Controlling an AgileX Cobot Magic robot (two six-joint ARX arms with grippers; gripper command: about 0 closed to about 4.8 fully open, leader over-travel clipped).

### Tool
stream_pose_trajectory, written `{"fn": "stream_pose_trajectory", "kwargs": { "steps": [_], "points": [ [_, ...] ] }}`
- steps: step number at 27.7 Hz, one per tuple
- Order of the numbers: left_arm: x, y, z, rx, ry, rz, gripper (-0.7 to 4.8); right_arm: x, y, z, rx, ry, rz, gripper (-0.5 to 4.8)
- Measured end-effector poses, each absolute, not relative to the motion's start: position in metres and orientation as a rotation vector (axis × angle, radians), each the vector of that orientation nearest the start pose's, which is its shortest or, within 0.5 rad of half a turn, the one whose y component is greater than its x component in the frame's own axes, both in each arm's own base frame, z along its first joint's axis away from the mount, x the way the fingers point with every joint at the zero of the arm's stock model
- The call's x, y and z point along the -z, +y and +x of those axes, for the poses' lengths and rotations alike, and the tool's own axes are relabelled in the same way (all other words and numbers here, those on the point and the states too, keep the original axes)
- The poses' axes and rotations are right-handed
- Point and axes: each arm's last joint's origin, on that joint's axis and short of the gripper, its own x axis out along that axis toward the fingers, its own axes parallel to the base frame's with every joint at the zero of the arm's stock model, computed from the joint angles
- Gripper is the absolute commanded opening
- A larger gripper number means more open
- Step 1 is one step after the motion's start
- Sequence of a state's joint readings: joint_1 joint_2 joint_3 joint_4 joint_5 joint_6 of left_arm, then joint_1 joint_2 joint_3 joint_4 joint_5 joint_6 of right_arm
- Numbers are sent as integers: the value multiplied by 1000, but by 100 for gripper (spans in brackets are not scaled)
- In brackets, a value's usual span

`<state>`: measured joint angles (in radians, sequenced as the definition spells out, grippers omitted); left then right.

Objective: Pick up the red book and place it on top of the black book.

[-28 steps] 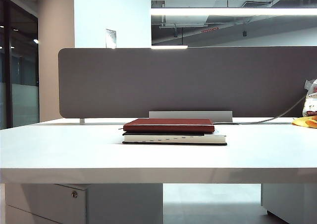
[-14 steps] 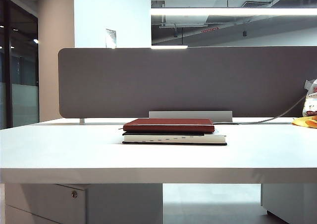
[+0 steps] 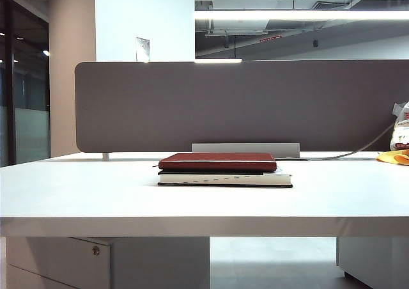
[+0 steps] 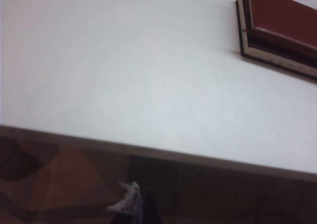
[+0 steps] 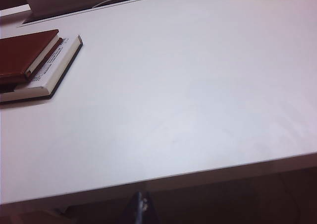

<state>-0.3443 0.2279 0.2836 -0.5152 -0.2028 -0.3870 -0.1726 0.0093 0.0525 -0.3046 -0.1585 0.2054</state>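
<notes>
Exterior view shows one white table (image 3: 77,193) with a grey divider (image 3: 243,103) along its far edge, taken here as the landmark. Just in front of the divider's middle lie two books, stacked: the black book (image 3: 225,179) flat on the table, the red book (image 3: 217,162) flat on top of it, edges roughly aligned, so the task looks done. In front of the divider's right part sit a yellow cloth (image 3: 393,156) and a packet (image 3: 401,128), one each, well apart from the stack.

Neither arm appears in this view. Each wrist camera looks across the table from beyond its near edge, far from the divider, which suggests both arms are clear of the stack. Left gripper (image 4: 136,204) and right gripper (image 5: 141,206) show only dark tips at the frame edge; fingers are closed and hold nothing.
</notes>
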Motion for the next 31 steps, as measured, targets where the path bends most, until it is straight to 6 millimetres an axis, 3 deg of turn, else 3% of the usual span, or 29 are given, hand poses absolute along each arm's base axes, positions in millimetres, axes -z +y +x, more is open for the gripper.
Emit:
{"fn": "stream_pose_trajectory", "kwargs": {
  "steps": [5,12,20,31],
  "points": [
    [-190,-26,92,45,390,-247,-6,-152,-11,91,26,257,249,-6],
    [-201,-27,97,41,236,-204,-6,-152,-11,91,19,257,250,-6],
    [-168,-28,100,32,312,-175,-6,-152,-11,91,19,258,250,-6],
    [-154,-29,103,39,268,-190,-6,-152,-10,91,14,258,251,-6]
  ]
}}
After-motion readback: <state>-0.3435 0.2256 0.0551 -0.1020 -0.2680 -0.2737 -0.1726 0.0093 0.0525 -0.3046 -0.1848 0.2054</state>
